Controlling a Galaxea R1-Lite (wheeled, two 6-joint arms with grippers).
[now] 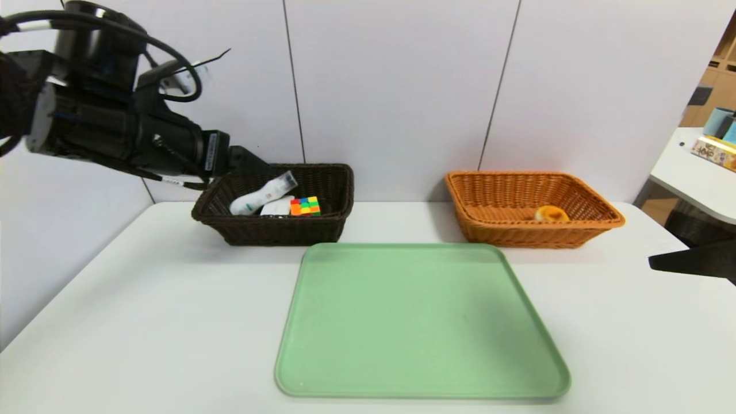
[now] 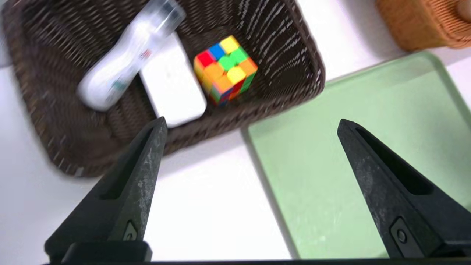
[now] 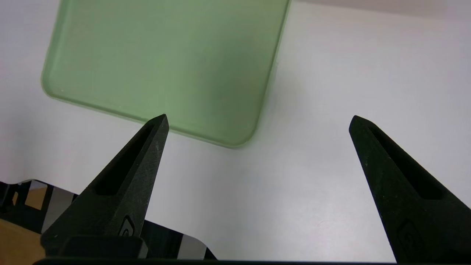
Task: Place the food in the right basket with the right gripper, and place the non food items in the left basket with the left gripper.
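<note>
The dark brown left basket (image 1: 276,230) (image 2: 279,48) holds a white bottle (image 1: 261,195) (image 2: 125,59), a flat white case (image 1: 277,206) (image 2: 173,88) and a multicoloured cube (image 1: 305,206) (image 2: 225,69). My left gripper (image 2: 252,123) is open and empty, high above the basket's left end; in the head view its fingers (image 1: 247,161) show in front of the basket's back left rim. The orange-yellow food ball (image 1: 551,214) lies in the orange-tan right basket (image 1: 598,221) (image 2: 423,25). My right gripper (image 3: 259,119) is open and empty over the table at the right edge; one finger (image 1: 690,260) shows in the head view.
A pale green tray (image 1: 422,322) (image 2: 368,147) (image 3: 165,62) lies in front of both baskets with nothing on it. A side table with boxes (image 1: 713,152) stands at the far right. White wall panels rise right behind the baskets.
</note>
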